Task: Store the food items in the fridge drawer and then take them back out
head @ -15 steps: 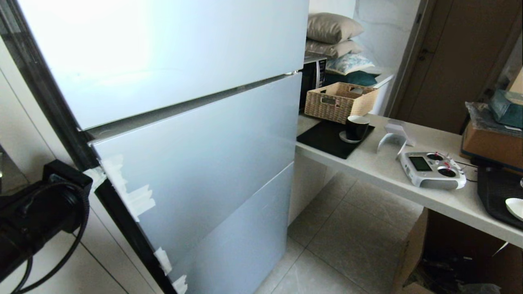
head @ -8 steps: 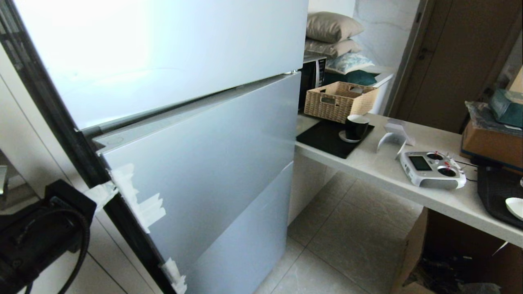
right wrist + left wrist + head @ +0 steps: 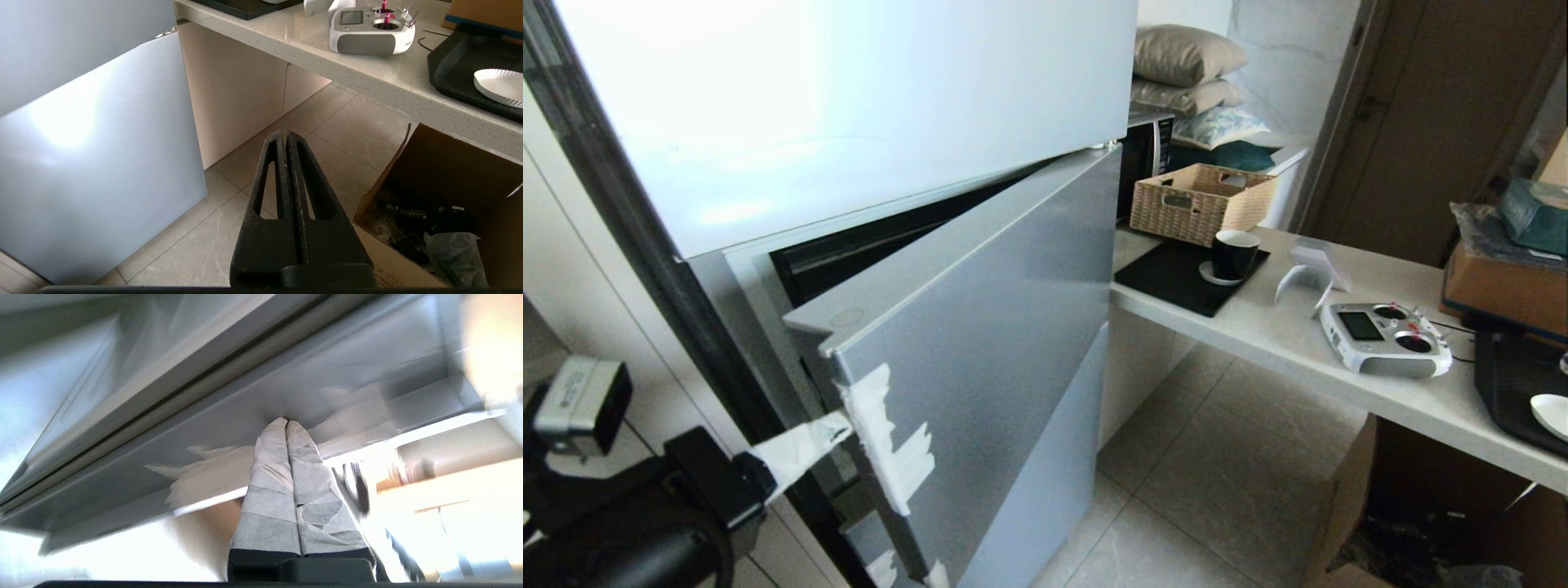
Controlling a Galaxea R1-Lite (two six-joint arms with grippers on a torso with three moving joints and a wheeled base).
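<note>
The pale blue-grey fridge's middle door (image 3: pixel 980 327) stands ajar, with a dark gap along its top. White tape patches mark its free edge. My left gripper (image 3: pixel 841 425), at the lower left of the head view, has white-taped fingers (image 3: pixel 800 449) reaching to that taped edge. In the left wrist view the left gripper (image 3: pixel 286 422) is shut, tips against the door's (image 3: pixel 286 388) grey surface. My right gripper (image 3: pixel 284 134) is shut and empty, hanging over the tiled floor. The food items and the fridge drawer are hidden.
A pale counter (image 3: pixel 1282 343) runs along the right with a wicker basket (image 3: pixel 1201 200), black mug (image 3: pixel 1235 255) and white radio controller (image 3: pixel 1387 339). An open cardboard box (image 3: pixel 441 204) stands on the floor below it. The fridge's upper door (image 3: pixel 849 106) and lower door (image 3: pixel 1029 482) are closed.
The middle fridge door has swung outward from closed to ajar. My left arm has moved down and back with its taped edge.
</note>
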